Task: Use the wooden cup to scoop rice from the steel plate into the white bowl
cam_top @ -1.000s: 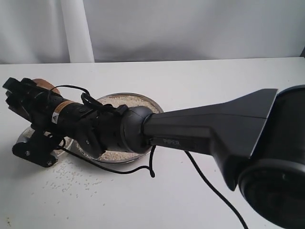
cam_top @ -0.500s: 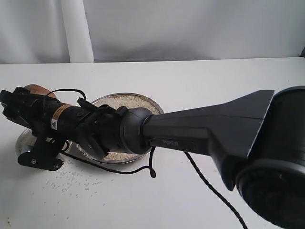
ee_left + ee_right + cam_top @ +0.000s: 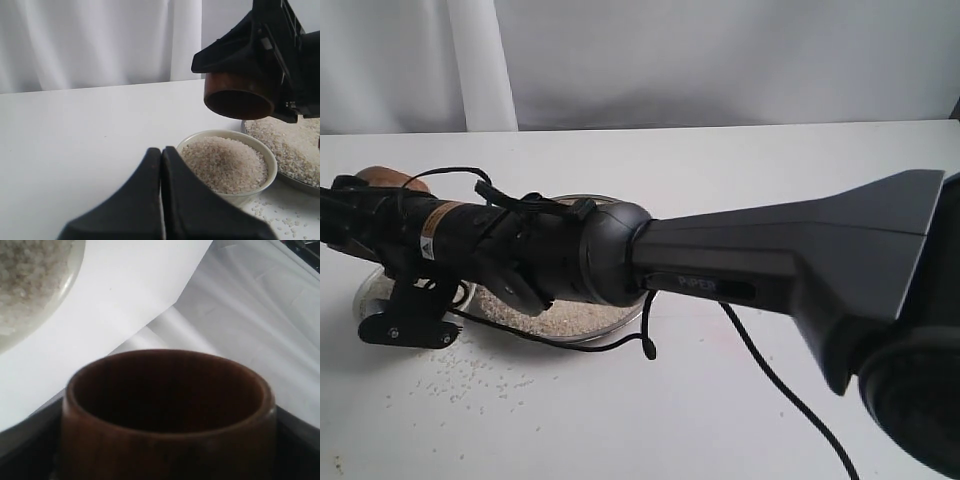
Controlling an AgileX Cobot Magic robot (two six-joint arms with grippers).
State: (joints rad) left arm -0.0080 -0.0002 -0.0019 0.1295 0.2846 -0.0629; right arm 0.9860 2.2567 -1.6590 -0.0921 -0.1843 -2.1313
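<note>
My right gripper [image 3: 360,200] reaches far across to the left and is shut on the wooden cup [image 3: 382,178]. In the left wrist view the cup [image 3: 240,95] hangs tipped above the white bowl [image 3: 270,161], which is heaped with rice [image 3: 225,162]. The right wrist view looks into the cup [image 3: 167,410]; its inside is dark and no grains show. The steel plate [image 3: 612,325] holds rice [image 3: 570,318] under the right arm. Only a sliver of the bowl [image 3: 367,290] shows in the exterior view. My left gripper [image 3: 161,151] is shut and empty, in front of the bowl.
Loose grains [image 3: 470,380] lie scattered on the white table in front of the plate and beside the bowl [image 3: 280,225]. A black cable [image 3: 640,345] droops from the right arm over the plate's edge. A pale curtain hangs behind the table.
The right arm has swung left and levelled out, carrying the cup further left over the bowl. The left gripper has stayed shut and still.
</note>
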